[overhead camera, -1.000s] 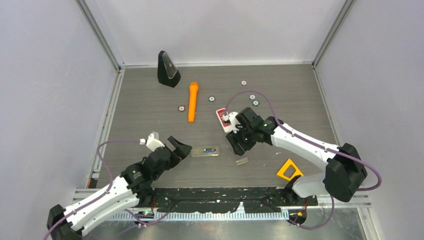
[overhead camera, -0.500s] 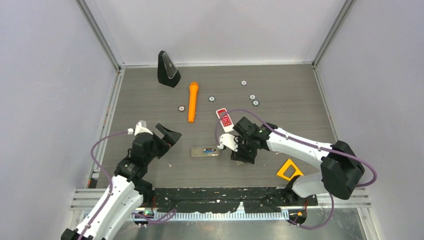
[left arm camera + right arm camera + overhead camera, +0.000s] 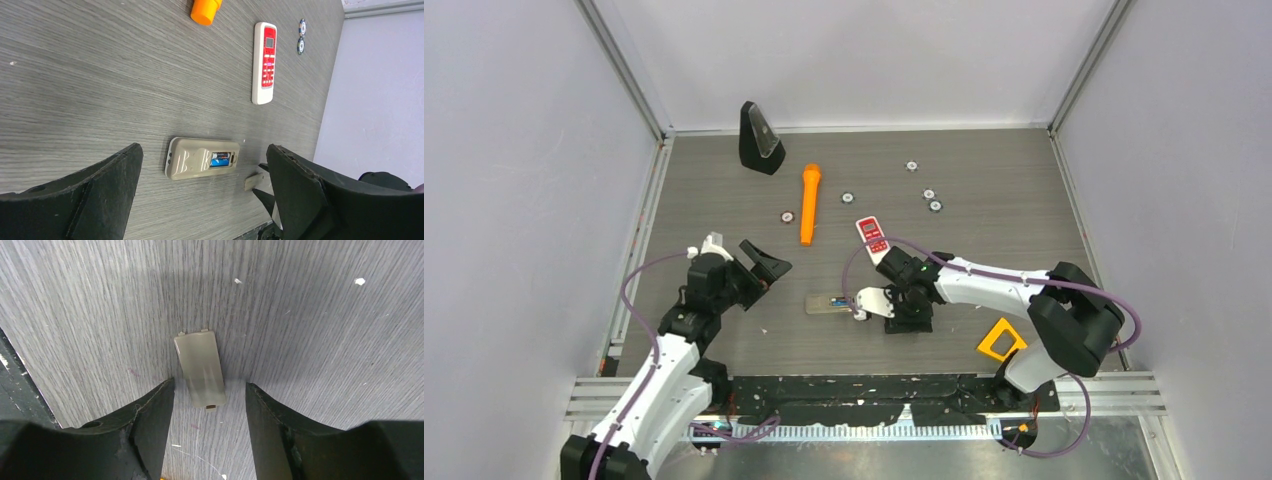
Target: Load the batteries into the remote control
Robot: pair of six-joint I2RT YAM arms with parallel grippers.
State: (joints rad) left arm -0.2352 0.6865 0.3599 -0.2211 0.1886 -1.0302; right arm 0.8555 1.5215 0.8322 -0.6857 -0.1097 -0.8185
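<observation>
A beige remote (image 3: 834,303) lies face down at the table's middle front, its battery bay open. Two batteries (image 3: 220,159), one blue and one darker, sit in the bay. The loose beige battery cover (image 3: 200,370) lies flat on the table to the remote's right; it also shows in the left wrist view (image 3: 254,181). My right gripper (image 3: 209,385) is open and points down, its fingers (image 3: 150,412) straddling the cover's near end without touching it. In the top view, that gripper (image 3: 907,318) hides the cover. My left gripper (image 3: 764,275) is open and empty, left of the remote.
A red-and-white remote (image 3: 872,238) lies behind the right arm. An orange cylinder (image 3: 808,204), a black wedge-shaped object (image 3: 759,138) and several small round discs (image 3: 929,194) lie farther back. A yellow frame (image 3: 1002,340) lies at the front right.
My right gripper has moved from beside the red-and-white remote toward the front and down over the battery cover. My left arm has drawn back to the left, still open.
</observation>
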